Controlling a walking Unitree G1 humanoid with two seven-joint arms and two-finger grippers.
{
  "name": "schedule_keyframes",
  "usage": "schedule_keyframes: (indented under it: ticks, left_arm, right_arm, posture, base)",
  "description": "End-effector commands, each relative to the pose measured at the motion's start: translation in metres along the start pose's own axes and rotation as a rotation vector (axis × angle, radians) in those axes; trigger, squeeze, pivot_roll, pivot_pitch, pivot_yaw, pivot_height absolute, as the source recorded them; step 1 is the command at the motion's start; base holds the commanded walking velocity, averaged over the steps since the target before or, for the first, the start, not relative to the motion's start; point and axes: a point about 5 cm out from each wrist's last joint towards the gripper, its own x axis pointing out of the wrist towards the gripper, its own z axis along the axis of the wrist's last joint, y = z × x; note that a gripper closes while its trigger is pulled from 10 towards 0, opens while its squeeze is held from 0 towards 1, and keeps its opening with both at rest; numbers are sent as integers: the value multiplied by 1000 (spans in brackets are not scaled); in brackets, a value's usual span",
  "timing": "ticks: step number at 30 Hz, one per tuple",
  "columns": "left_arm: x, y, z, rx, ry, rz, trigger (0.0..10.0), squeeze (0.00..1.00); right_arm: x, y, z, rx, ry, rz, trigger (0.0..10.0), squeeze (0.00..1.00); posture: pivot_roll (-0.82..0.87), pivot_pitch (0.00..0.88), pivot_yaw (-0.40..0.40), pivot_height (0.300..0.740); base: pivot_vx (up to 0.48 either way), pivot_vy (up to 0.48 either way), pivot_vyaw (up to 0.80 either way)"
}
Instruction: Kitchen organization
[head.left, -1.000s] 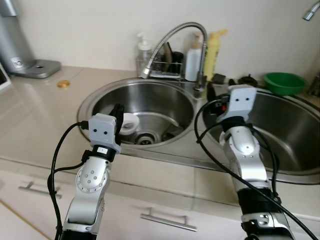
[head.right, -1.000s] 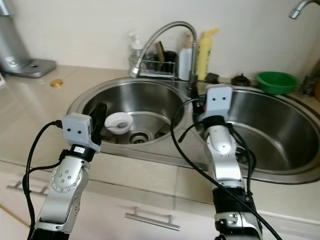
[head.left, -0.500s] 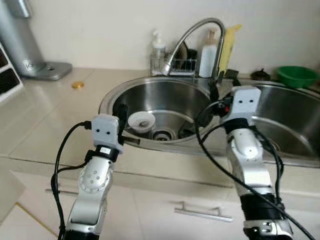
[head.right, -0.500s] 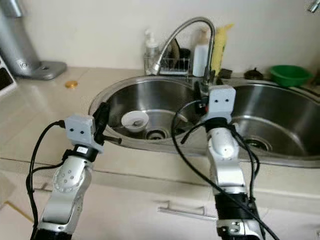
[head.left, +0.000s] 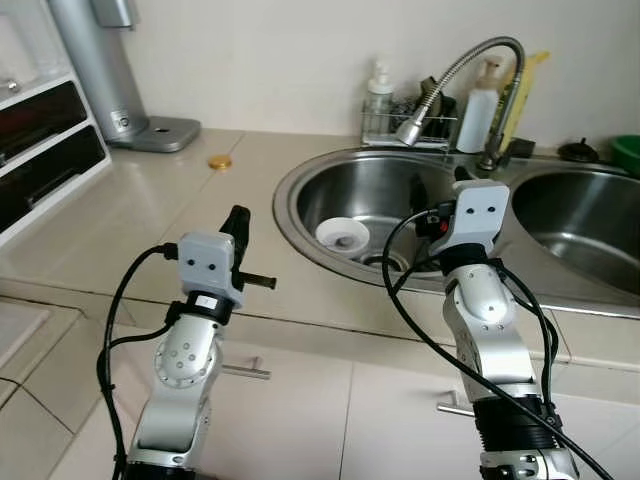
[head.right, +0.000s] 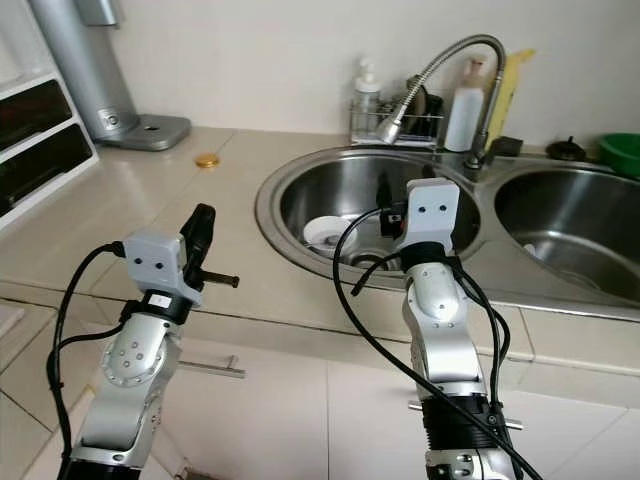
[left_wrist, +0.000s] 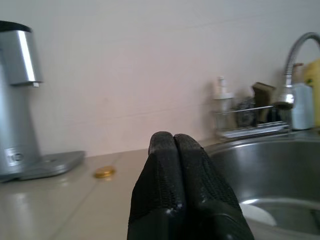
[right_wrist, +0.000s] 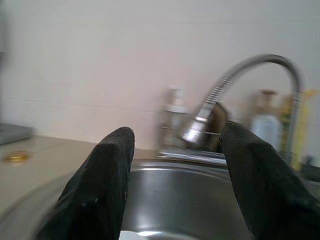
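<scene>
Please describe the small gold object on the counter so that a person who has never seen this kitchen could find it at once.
Start from the double steel sink and look along the beige counter on the robot's left. Between the sink's rim and the flat base of the tall silver machine at the wall lies a small round gold lid. It lies apart from both, flat and shiny.

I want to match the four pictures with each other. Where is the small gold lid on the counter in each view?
Left eye view: the gold lid lies on the counter, between the silver machine and the sink.
Right eye view: same place.
Left wrist view: on the counter, beside the left gripper.
Right wrist view: blurred, at the picture's edge, beside the right gripper.
Shared landmark: the curved faucet.
</scene>
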Motion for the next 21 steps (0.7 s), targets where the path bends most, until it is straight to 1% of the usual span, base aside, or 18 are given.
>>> schedule_keyframes:
  ticks: [1, 7, 11, 19, 21]
  left_arm:
    - [0, -3, 3, 1, -18, -12, 10000, 0]
    - [1, -5, 2, 17, -16, -28, 10000, 0]
    - [2, -8, 2, 31, -17, -46, 10000, 0]
    - [2, -9, 3, 33, -25, -51, 10000, 0]
    - [2, -10, 4, 46, -33, -57, 10000, 0]
  right_arm:
    - [-1, -2, 3, 0, -2, -6, 10000, 0]
    - [-6, 0, -1, 17, 13, -18, 10000, 0]
    - [-9, -1, 2, 22, -8, -29, 10000, 0]
    - [-10, -5, 5, 26, -32, -58, 10000, 0]
    - [-11, -5, 5, 28, -37, -60, 10000, 0]
  posture:
    - [-72, 0, 23, 740]
    - [-77, 0, 29, 740]
    - [-80, 0, 31, 740]
    - [-81, 0, 33, 740]
    - [-80, 0, 34, 740]
  base:
    - [0, 0, 0]
    - [0, 0, -800]
    - [0, 0, -800]
    - [0, 0, -800]
    - [0, 0, -800]
